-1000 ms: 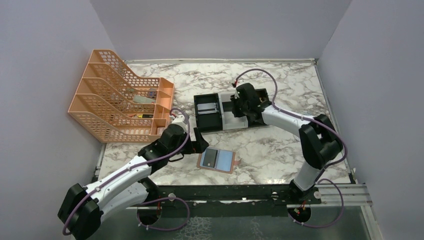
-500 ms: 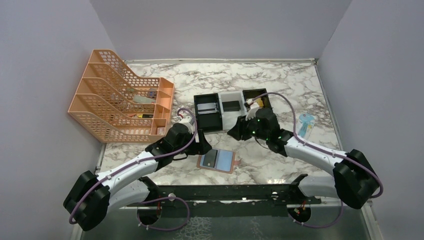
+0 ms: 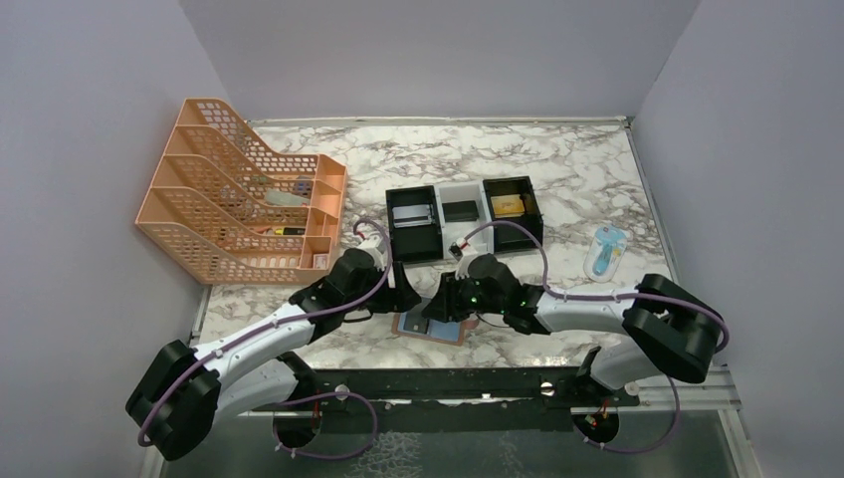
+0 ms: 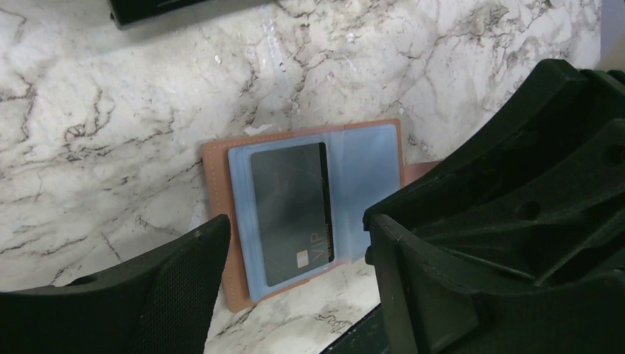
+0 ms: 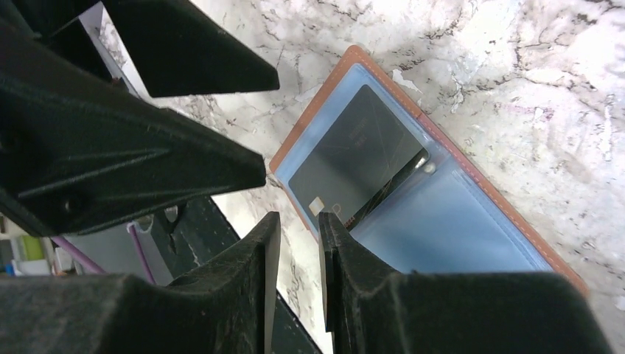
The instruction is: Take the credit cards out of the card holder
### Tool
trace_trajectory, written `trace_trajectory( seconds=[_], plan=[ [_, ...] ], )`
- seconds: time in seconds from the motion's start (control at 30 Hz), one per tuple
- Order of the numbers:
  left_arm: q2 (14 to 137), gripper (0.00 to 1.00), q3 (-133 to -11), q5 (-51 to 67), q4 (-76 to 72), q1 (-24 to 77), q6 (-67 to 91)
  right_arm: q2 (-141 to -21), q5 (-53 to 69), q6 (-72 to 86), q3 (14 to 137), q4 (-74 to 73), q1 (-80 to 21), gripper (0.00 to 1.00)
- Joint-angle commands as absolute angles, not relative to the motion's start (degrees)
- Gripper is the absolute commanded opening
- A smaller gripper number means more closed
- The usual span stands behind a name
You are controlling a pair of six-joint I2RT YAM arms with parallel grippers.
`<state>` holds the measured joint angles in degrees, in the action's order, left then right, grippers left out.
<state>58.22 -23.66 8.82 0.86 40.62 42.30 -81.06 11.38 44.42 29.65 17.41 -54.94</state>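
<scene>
**A:** What has changed in the last second?

**B:** The right gripper has left the black-and-white tray in the middle of the tabletop and swung down to the card holder. From above it now covers the holder's right half. With that arm out of the way, a yellow piece shows in the tray's right compartment, and a pale-blue packet shows near the right edge. The left gripper has crept a little nearer. The holder itself has not moved.

**A:** Where does it lie?

**B:** It lies open and flat, close to the near edge of the tabletop and about midway along it, in front of the tray.

**A:** What is it made of?

**B:** Tan leather with a stitched border, and glossy light-blue plastic sleeves inside. One sleeve holds a dark card, a thin rectangle with rounded corners and a sheen. The tabletop is white with grey marble veins. An orange mesh rack stands by the left edge.

**A:** Is there any writing?

**B:** "VIP" in gold near one corner of the card, beside a small gold chip.

**A:** And the fingers?

**B:** The left fingers are spread wide, framing the holder in the wrist view and gripping nothing. The right fingers are nearly together, with a thin slit between them and nothing in it. Their tips are at the card's chip end, but I cannot tell whether they touch it.
</scene>
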Motion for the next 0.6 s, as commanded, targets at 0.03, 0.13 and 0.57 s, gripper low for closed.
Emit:
trace_trajectory(
  seconds=[0.03, 0.13, 0.57],
  plan=[
    [56.4, 0.72, -21.0, 10.5, 0.0, 41.0, 43.1, -85.4, 8.3, 48.8, 30.4, 21.8, -55.8, 0.26],
    [55.9, 0.72, -20.4, 10.0, -0.9, 41.1, 43.5, -88.2, 6.0, 48.8, 32.0, 17.0, -55.8, 0.26],
    [60.0, 0.64, -20.3, 9.6, -6.2, 44.7, 43.7, -90.8, 2.1, 49.8, 27.6, 17.1, -55.7, 0.25]
  ],
)
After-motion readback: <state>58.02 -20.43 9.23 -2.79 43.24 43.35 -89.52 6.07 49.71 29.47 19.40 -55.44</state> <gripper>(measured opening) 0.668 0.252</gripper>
